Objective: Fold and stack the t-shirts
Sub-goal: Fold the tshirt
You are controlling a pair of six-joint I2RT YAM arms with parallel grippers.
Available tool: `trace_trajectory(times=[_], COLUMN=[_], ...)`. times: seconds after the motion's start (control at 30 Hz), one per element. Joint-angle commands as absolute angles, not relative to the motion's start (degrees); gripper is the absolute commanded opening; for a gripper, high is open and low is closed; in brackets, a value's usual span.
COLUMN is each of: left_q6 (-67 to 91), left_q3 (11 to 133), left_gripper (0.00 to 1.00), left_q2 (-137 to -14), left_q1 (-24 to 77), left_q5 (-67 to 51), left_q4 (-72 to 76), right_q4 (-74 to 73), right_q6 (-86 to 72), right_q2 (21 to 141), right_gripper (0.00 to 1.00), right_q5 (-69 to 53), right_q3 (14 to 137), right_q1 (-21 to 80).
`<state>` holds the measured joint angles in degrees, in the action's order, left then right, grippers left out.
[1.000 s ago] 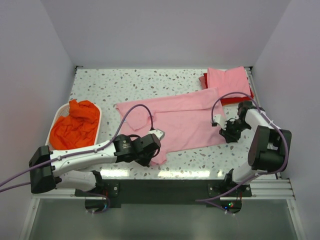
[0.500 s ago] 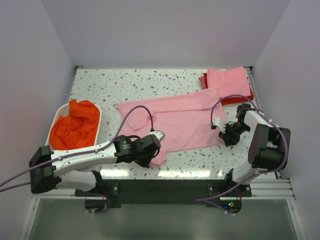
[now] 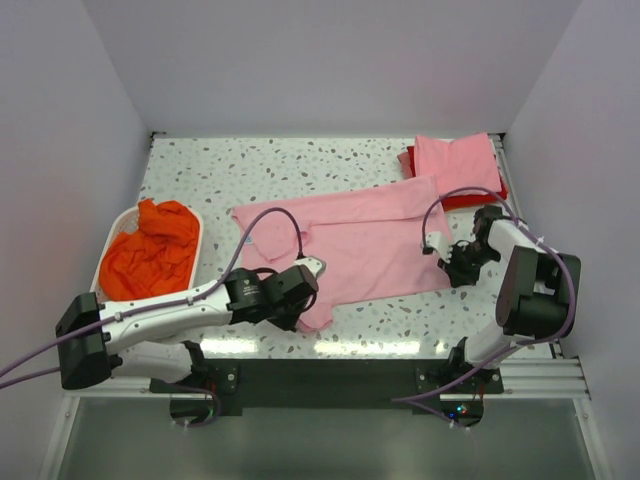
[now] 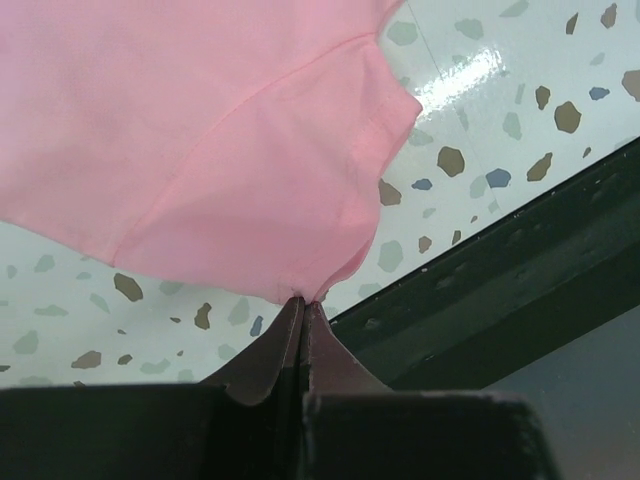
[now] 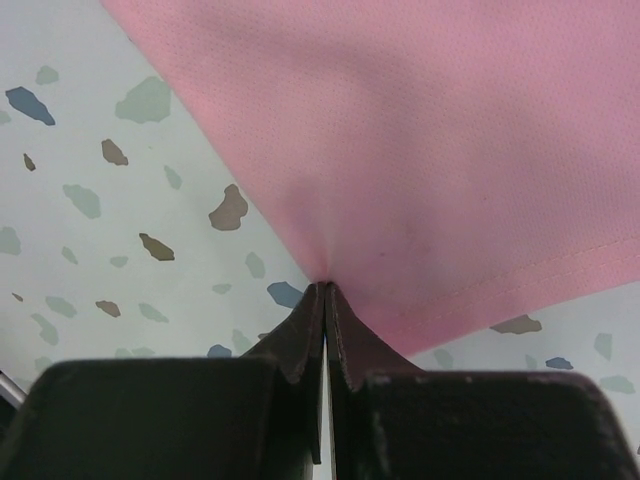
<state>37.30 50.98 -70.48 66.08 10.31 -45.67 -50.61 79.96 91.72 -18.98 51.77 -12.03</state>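
A light pink t-shirt [image 3: 350, 240] lies spread across the middle of the speckled table. My left gripper [image 3: 303, 308] is shut on its near left sleeve, seen in the left wrist view [image 4: 305, 300] pinching the pink sleeve [image 4: 250, 180]. My right gripper [image 3: 451, 265] is shut on the shirt's near right corner, seen in the right wrist view [image 5: 325, 286] pinching the pink cloth [image 5: 420, 150]. A folded pink shirt [image 3: 455, 165] lies on a red shirt [image 3: 470, 200] at the back right. An orange shirt [image 3: 150, 250] is crumpled in the basket.
The white laundry basket [image 3: 113, 232] stands at the left edge. The table's near edge and a black rail [image 4: 520, 250] run just below the left gripper. Grey walls close in the back and sides.
The left gripper has barely moved and still holds the sleeve. The right gripper has shifted a little along the shirt's right corner. The left stays shut on the pink shirt; the right has just closed on it.
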Motion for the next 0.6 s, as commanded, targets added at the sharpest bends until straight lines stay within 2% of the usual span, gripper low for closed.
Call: trace_trajectory(times=[0.0, 0.47, 0.5, 0.53, 0.57], left_q6=[35.2, 29.0, 28.9, 28.9, 28.9], left_q3=[52.7, 58.0, 57.9, 57.8, 57.8], left_gripper=[0.00, 0.00, 0.00, 0.00, 0.00], left_q2=[-67.9, -67.4, -67.4, -67.4, -67.4], left_q1=[64.1, 56.6, 56.5, 56.4, 56.4], left_q5=[13.2, 14.9, 14.6, 14.2, 13.8], left_q4=[-44.8, -42.6, -42.5, -42.5, -42.4], right_q4=[-51.9, -57.5, -58.7, -59.7, -59.6], right_q6=[79.3, 76.5, 79.0, 79.5, 80.0], right_q2=[90.4, 91.8, 92.3, 92.6, 92.7], right_gripper=[0.00, 0.00, 0.03, 0.14, 0.17], right_q5=[-22.0, -24.8, -24.1, -23.6, -21.6], right_q3=[54.1, 62.4, 62.3, 62.1, 60.7], right_q1=[-12.1, -12.0, -12.0, -12.0, -12.0])
